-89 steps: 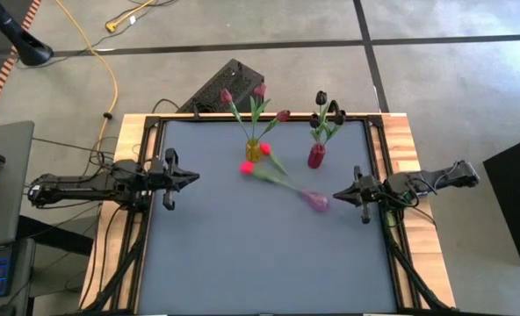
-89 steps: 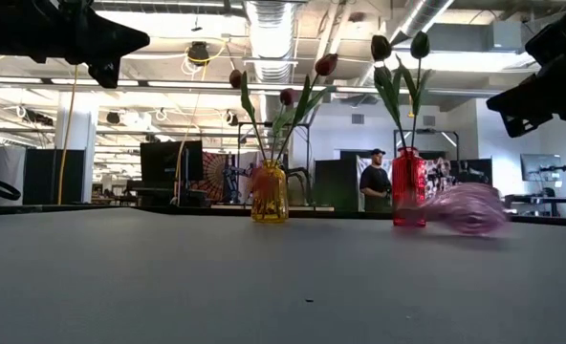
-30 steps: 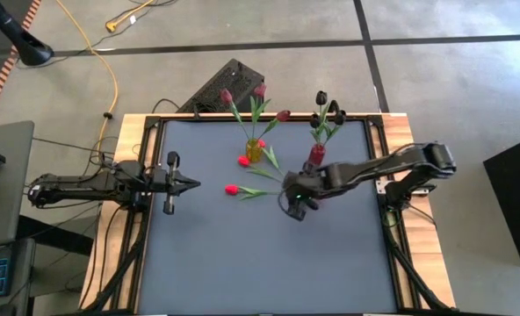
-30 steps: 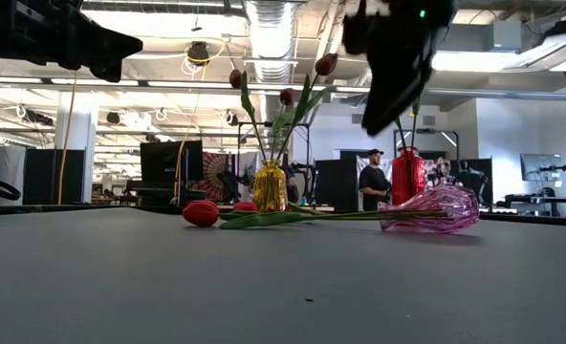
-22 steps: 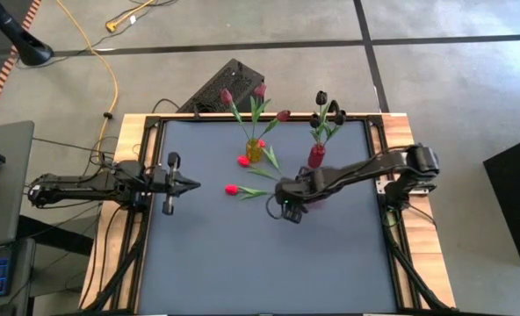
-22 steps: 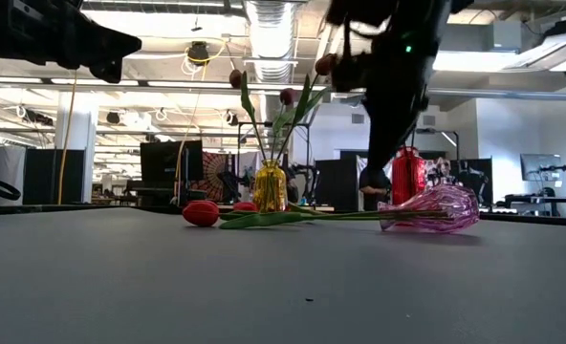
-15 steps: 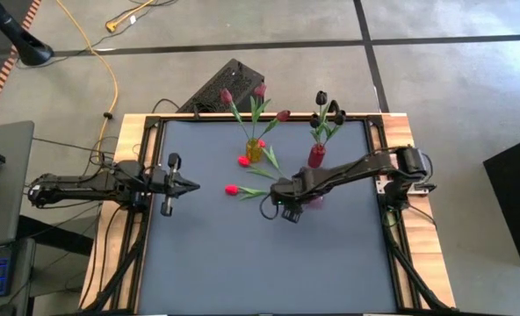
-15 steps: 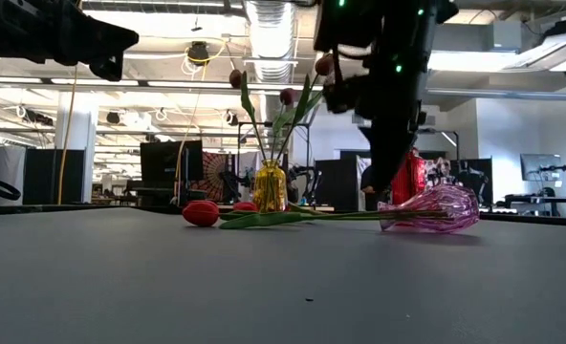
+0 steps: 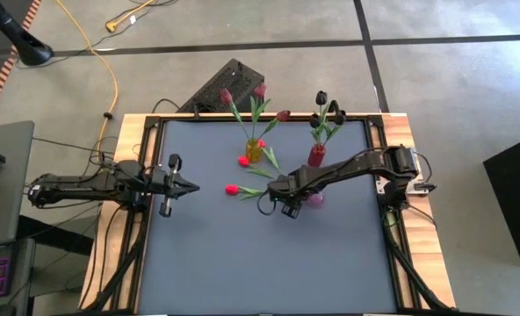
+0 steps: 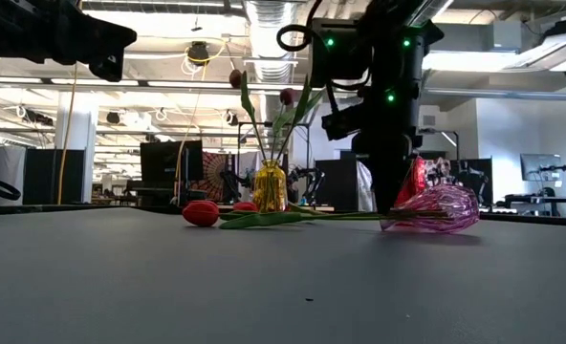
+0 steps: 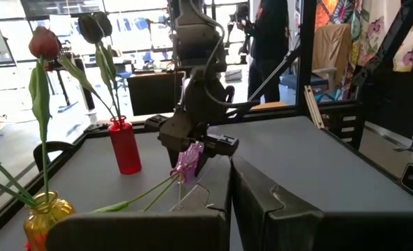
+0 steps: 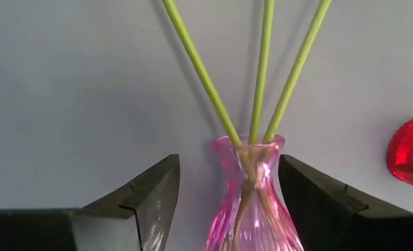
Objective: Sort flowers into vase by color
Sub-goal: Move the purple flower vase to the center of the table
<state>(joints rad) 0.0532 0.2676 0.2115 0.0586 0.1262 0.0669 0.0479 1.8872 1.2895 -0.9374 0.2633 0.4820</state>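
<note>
The right gripper (image 12: 226,188) hangs over the ribbed pink glass vase (image 12: 252,192) lying tipped on the grey table (image 9: 242,254), fingers (image 12: 151,192) spread wide either side of its neck, gripping nothing. Three green-stemmed red tulips (image 9: 231,189) (heads on the table) trail from it. The left gripper (image 9: 188,183) waits closed at the table's left edge.

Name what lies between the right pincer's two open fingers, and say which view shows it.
The neck of the toppled pink ribbed glass vase, with three thin green stems leaving its mouth, lies between the right pincer's fingers. The right wrist view shows it.
</note>
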